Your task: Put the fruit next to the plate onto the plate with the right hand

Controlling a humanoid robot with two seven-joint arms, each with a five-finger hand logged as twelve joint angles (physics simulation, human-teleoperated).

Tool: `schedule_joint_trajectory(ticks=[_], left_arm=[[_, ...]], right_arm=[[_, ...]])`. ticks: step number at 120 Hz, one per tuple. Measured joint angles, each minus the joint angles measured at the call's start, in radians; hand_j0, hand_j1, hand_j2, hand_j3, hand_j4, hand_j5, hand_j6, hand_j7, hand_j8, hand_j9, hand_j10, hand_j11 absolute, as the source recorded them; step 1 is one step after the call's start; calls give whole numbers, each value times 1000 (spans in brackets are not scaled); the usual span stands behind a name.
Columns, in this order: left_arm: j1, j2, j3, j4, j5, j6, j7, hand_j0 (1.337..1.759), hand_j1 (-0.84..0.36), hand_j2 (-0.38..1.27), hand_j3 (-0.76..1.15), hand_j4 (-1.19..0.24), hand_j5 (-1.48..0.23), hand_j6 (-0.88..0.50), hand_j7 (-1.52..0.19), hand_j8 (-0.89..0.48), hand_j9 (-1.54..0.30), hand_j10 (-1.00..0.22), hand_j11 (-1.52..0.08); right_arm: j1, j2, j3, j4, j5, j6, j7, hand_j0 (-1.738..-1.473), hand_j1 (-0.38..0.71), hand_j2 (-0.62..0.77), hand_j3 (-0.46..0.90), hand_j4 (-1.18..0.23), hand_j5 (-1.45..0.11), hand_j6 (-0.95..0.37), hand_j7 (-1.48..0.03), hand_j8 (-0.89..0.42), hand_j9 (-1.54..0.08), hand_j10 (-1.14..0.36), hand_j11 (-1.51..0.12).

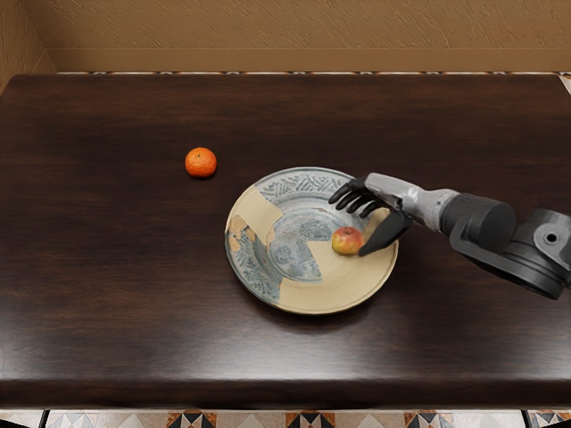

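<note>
Apple (pixel 347 240) on plate (pixel 343 292), just beside right hand (pixel 375 210) thumb; fingers (pixel 345 193) spread, gripping nothing.

apple (pixel 347 240) on plate (pixel 339 299) beside spread-fingered right hand (pixel 376 210)

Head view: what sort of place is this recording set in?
Probably a simulated dining room: a dark wooden table, a patterned plate on it, and patterned floor tiles along the bottom edge.

I'm looking down on a dark wooden counter (pixel 107 294). Two things rest directly on it: a patterned plate (pixel 330 290) near the middle, and a tangerine (pixel 201 162) set apart at the plate's upper left.
</note>
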State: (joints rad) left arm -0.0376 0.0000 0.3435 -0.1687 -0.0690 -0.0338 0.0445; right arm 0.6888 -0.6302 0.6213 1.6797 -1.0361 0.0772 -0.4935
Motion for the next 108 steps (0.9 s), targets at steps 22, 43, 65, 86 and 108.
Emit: schedule_joint_trajectory(ticks=[22,43,65,86,108], left_arm=[[-1,0,0,0,0,0,0,1658,71,46,0,-232,-301,-232,-301,-232,-301,-232,-301],[-1,0,0,0,0,0,0,1658,71,46,0,-232,-301,-232,-301,-232,-301,-231,-301],[0,0,0,0,0,0,0,1658,71,46,0,-232,-301,-232,-301,-232,-301,-232,-301],[0,0,0,-9,0,-1,0,1658,71,46,0,-232,-301,-232,-301,-232,-301,-232,-301],[10,0,0,-15,0,-1,0,1658,71,46,0,-232,-301,-232,-301,-232,-301,-232,-301]], right_arm=[[1,1,0,4,-4,-1,-2,-1658,-66,-24,0,-243,-317,-239,-315,-230,-316,-244,-316],[4,2,11,6,-1,1,1,-1658,-145,-23,0,-175,-226,-174,-225,-169,-226,-175,-225],[8,-9,90,-9,99,85,9,-1658,-234,-14,0,-99,-128,-100,-127,-97,-127,-99,-127],[9,-46,218,-109,310,327,11,-1658,-271,-10,0,-68,-87,-68,-87,-67,-87,-68,-87],[9,-118,274,-224,458,478,13,-1658,-287,-9,0,-54,-69,-55,-69,-54,-69,-54,-69]])
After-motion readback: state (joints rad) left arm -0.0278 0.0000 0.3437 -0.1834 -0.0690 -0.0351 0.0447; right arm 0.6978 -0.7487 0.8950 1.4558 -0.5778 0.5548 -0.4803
